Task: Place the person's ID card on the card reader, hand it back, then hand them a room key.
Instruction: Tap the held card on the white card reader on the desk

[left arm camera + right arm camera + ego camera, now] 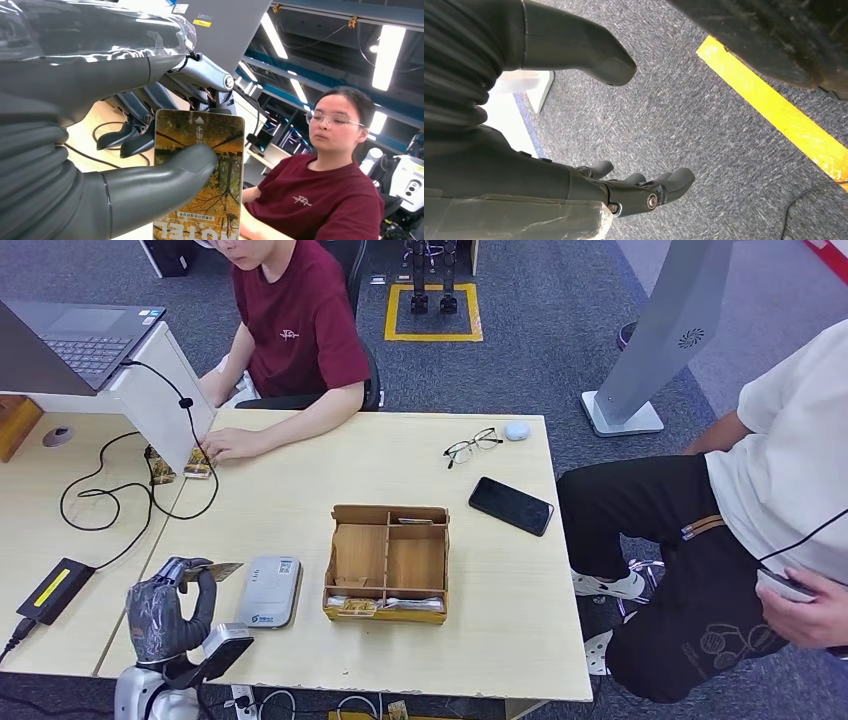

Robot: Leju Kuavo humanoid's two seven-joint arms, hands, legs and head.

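My left hand [165, 605] is raised over the table's near left corner and pinches a yellow hotel room key card [218, 569] between thumb and fingers. The left wrist view shows the key card [222, 195] close up, with an autumn tree print, the thumb [165, 175] pressed on its face. A grey-white card reader [268, 591] lies flat just right of that hand. The person in a maroon shirt [300, 325] sits across the table, one hand [232, 444] resting on small cards. My right hand [574, 185] hangs open above the carpet.
A wooden divided box [388, 562] with cards in its front slot stands right of the reader. A black phone [511, 505], glasses [472, 446], a laptop [75, 340] on a white stand, cables and a black adapter [55, 589] lie around. A second person [770, 500] sits at the right.
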